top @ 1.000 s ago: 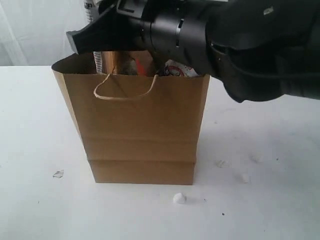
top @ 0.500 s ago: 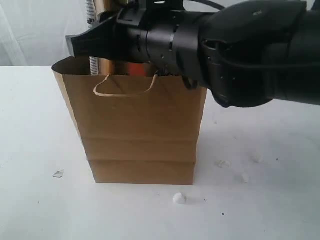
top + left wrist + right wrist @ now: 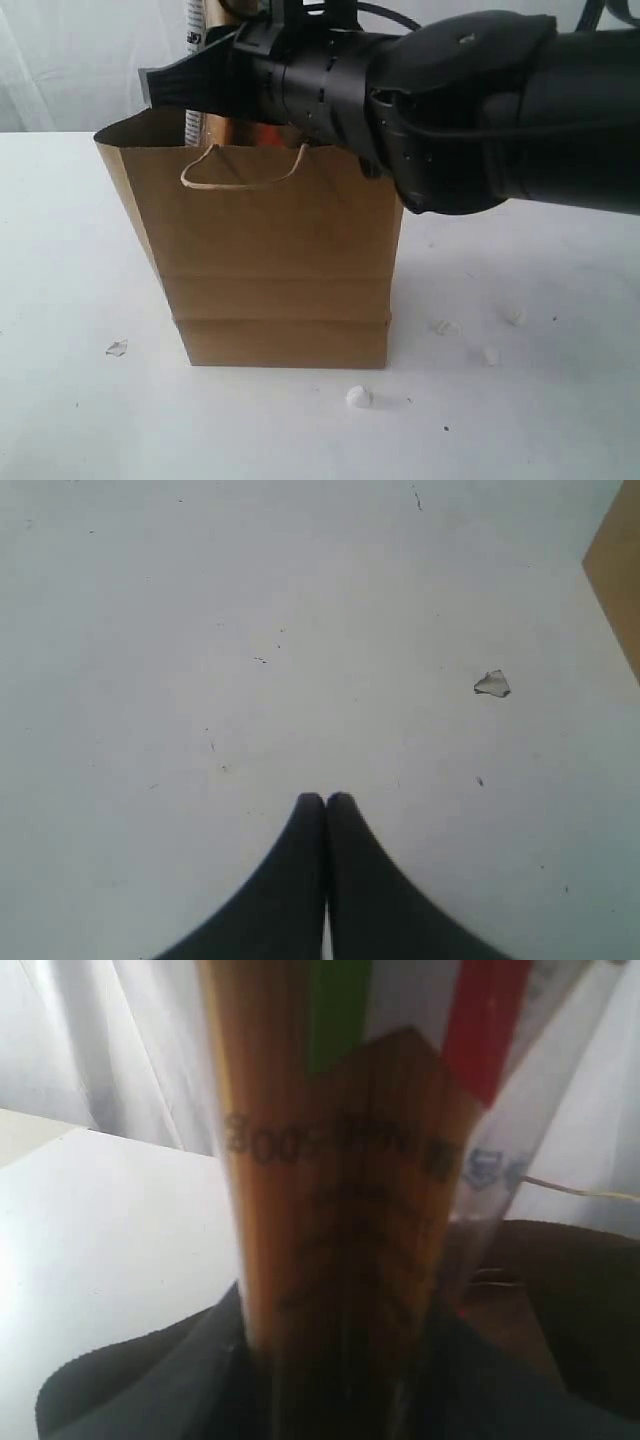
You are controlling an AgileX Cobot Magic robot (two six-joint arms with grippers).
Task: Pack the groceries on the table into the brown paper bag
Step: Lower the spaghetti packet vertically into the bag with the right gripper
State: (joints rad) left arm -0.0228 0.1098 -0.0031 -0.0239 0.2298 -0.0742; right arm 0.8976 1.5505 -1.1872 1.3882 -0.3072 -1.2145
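Observation:
The brown paper bag (image 3: 280, 260) stands upright on the white table (image 3: 60, 250), one cord handle (image 3: 240, 175) hanging on its front. My right arm reaches from the right across the bag's mouth. The right gripper (image 3: 200, 92) is shut on the long spaghetti packet (image 3: 208, 55), which stands upright with its lower end in the bag's left side. In the right wrist view the spaghetti packet (image 3: 340, 1160) fills the middle, clamped by the right gripper (image 3: 340, 1370). The left gripper (image 3: 325, 798) hangs shut and empty over bare table, left of the bag's corner (image 3: 618, 580). Other groceries are hidden.
A small clear shard (image 3: 117, 348) lies on the table left of the bag, also seen as a shard (image 3: 491, 684) in the left wrist view. White crumbs (image 3: 358, 397) lie in front and to the right (image 3: 489, 355). White curtains hang behind.
The right arm has moved down over the bag's mouth, now hiding the items inside. The spaghetti packet stands more upright and the bag's top left rim has shifted left.

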